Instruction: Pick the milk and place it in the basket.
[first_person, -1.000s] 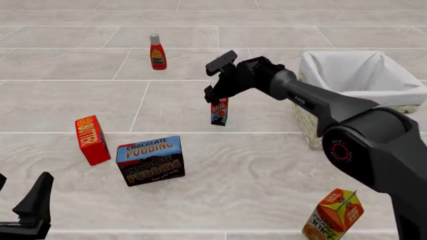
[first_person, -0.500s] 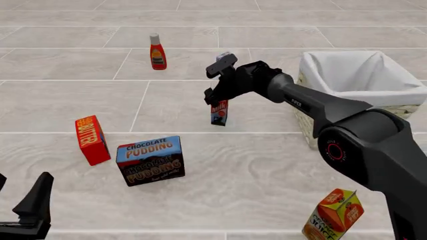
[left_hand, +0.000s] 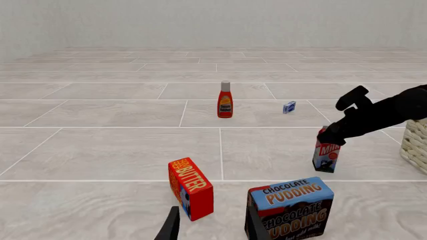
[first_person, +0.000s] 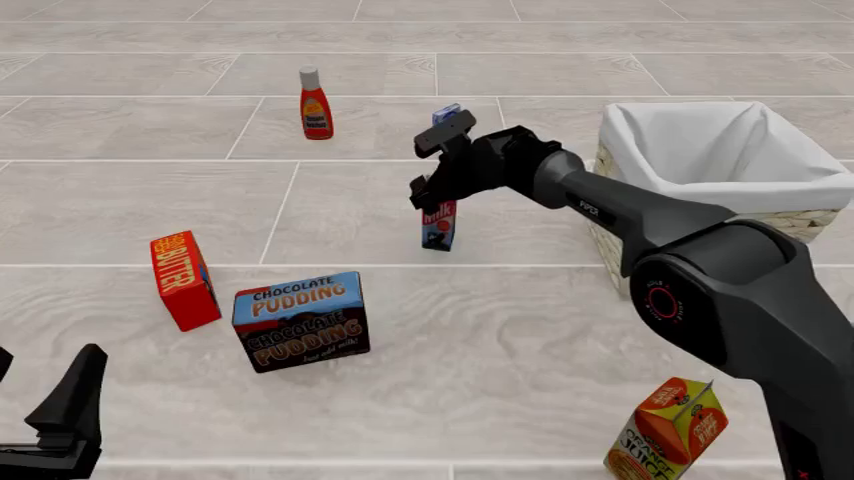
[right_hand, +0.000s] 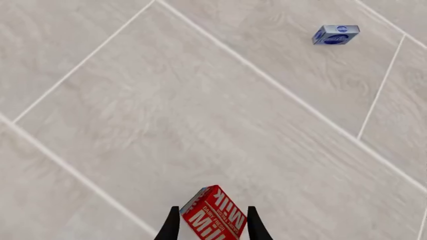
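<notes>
The front view looks down from high behind, the left wrist view low and forward, the right wrist view close above; all share the milk (first_person: 438, 222).

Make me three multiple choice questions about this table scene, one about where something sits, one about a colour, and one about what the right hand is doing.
1. What stands right beside the butter box?
A. the basket
B. the chocolate pudding box
C. the orange juice carton

2. What colour is the cloth lining the basket?
A. white
B. green
C. black

3. How does the right hand stand to the milk?
A. far off, over the basket
B. a finger on each side of its top
C. resting flat on the floor

Answers:
1 B, the chocolate pudding box stands next to it in the front view.
2 A, the lining over the rim is white.
3 B, the right wrist view shows the carton top between the two fingers.
</notes>
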